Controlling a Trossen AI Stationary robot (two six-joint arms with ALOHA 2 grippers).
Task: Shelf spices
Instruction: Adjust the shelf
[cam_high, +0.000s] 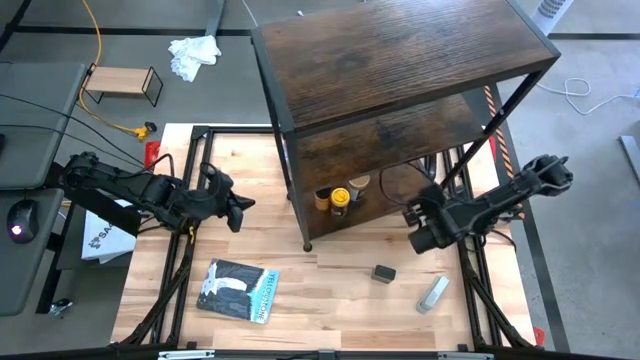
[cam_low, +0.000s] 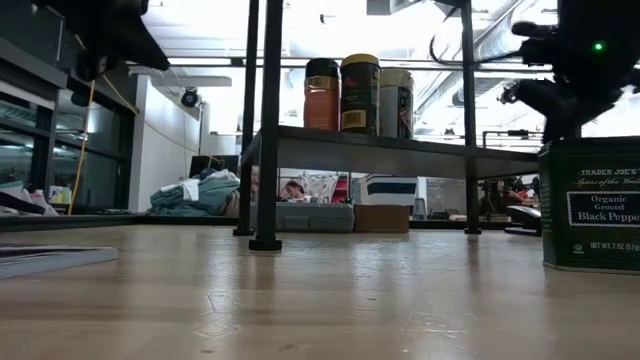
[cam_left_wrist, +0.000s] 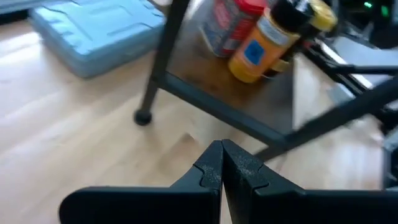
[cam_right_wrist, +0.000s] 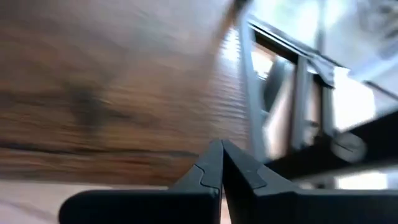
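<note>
The shelf (cam_high: 400, 60) of dark brown boards on a black frame stands at the table's far side. On its lowest board stand three spices: a brown jar (cam_high: 322, 198), a yellow-lidded jar (cam_high: 340, 199) and a tan-lidded jar (cam_high: 358, 184); they also show in the low view as a row of jars (cam_low: 360, 95). A small black pepper tin (cam_high: 384, 273) stands on the table in front. My left gripper (cam_high: 240, 212) hovers shut, left of the shelf. My right gripper (cam_high: 420, 237) hangs shut by the shelf's right front, above the table.
A grey-white tube (cam_high: 432, 293) lies near the black tin (cam_low: 590, 205). A flat blue-grey packet (cam_high: 238, 290) lies at the near left. The shelf's front leg (cam_high: 307, 245) stands on the table between the two arms. A small light-wood rack (cam_high: 122, 84) sits off the table, far left.
</note>
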